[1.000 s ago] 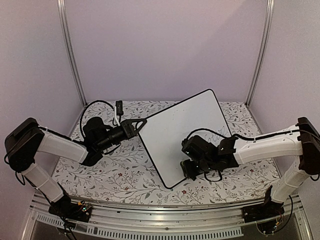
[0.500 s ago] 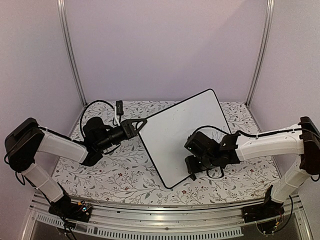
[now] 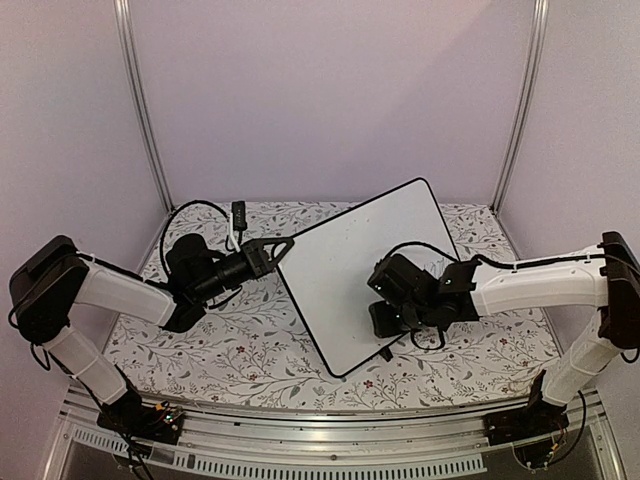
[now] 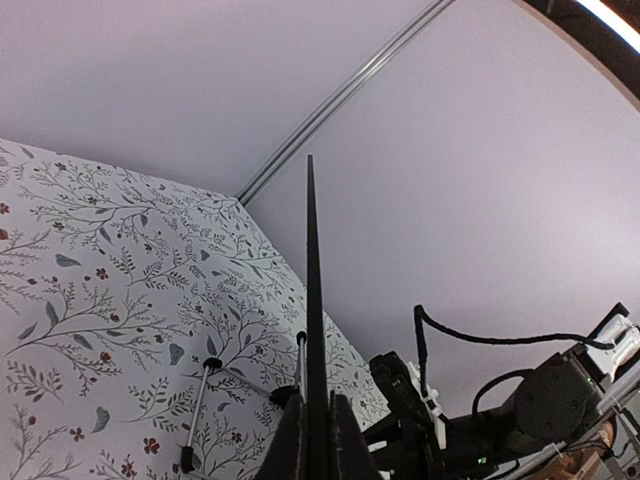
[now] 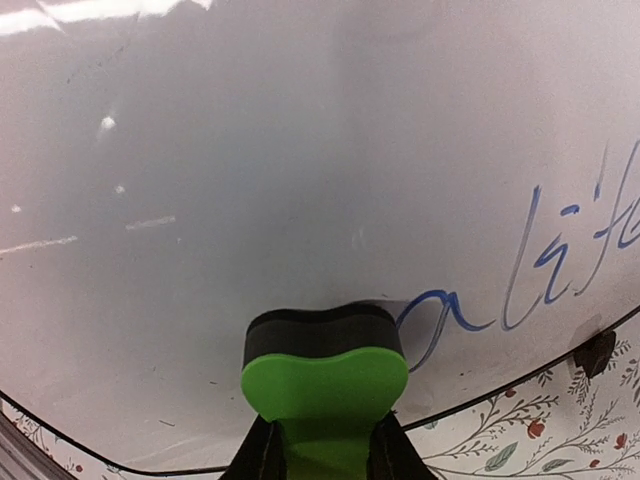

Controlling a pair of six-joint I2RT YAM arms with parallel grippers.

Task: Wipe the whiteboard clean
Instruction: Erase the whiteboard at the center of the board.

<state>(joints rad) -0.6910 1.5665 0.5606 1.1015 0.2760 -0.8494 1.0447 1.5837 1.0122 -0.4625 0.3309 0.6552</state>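
Slippage worries us: left gripper [image 4: 316,442] pinches a corner of the large white black-rimmed whiteboard [image 3: 350,262] between our arms, right gripper [image 5: 322,455] clamps a green foam eraser [image 5: 325,385] against it; hard strokes could wrench it free.

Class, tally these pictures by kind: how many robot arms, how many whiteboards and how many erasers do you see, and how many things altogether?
Robot arms: 2 (left arm, right arm)
Whiteboard: 1
Eraser: 1
Total: 4
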